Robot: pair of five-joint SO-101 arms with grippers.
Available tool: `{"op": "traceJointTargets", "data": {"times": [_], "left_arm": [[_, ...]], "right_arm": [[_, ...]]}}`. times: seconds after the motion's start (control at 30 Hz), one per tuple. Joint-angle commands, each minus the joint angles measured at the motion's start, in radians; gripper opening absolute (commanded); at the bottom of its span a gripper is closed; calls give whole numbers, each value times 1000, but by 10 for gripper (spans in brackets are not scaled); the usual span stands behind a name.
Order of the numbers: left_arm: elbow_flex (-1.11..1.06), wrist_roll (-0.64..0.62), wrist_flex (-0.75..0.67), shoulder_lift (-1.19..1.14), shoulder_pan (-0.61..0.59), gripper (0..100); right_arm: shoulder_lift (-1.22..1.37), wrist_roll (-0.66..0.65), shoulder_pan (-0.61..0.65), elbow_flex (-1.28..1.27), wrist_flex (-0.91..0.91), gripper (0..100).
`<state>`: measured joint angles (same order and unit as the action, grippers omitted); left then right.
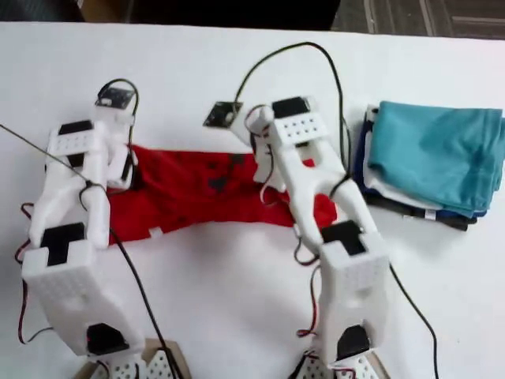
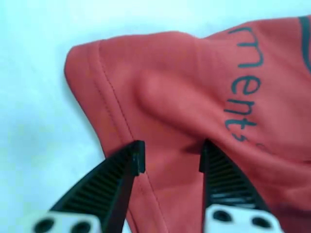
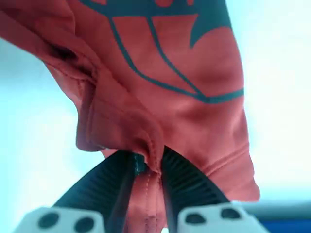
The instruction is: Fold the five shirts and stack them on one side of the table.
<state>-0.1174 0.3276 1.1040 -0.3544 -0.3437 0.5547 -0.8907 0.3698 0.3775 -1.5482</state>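
Observation:
A red shirt [image 1: 197, 193] with dark print lies bunched in a long strip across the middle of the white table [image 1: 237, 292]. My left gripper [image 2: 172, 158] stands open over the shirt's [image 2: 194, 92] left end, its two fingers straddling the cloth beside a stitched hem corner. In the high view the left gripper [image 1: 130, 170] sits at that end. My right gripper [image 3: 148, 162] is shut on a pinched fold of the red shirt [image 3: 184, 111], near the strip's right part, where the right gripper [image 1: 264, 170] shows from above.
A stack of folded shirts [image 1: 438, 154], teal on top with white, blue and black beneath, lies at the table's right side. Cables trail from both arms over the table. Bare table lies behind and in front of the red shirt.

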Motion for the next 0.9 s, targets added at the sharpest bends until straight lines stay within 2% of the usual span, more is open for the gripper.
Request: {"op": "traceJointTargets", "data": {"times": [0.0, 0.13, 0.43, 0.5, 0.57, 0.67, 0.87], "left_arm": [[24, -12, -11, 8, 6, 207], [24, -12, -11, 8, 6, 207], [24, -11, -11, 8, 6, 207], [24, -11, -11, 8, 6, 207], [24, -11, -11, 8, 6, 207], [24, -11, -11, 8, 6, 207], [24, -11, -12, 8, 6, 207]], "right_arm": [[51, -6, 18, 169, -96, 77], [85, -8, -5, 301, -143, 193], [76, 8, -70, 430, -166, 188], [38, 54, -64, 387, -166, 124], [-27, 101, -41, 321, -166, 14], [-111, 144, 2, 178, -163, 43], [-114, 149, 54, -54, -53, 20]]}}
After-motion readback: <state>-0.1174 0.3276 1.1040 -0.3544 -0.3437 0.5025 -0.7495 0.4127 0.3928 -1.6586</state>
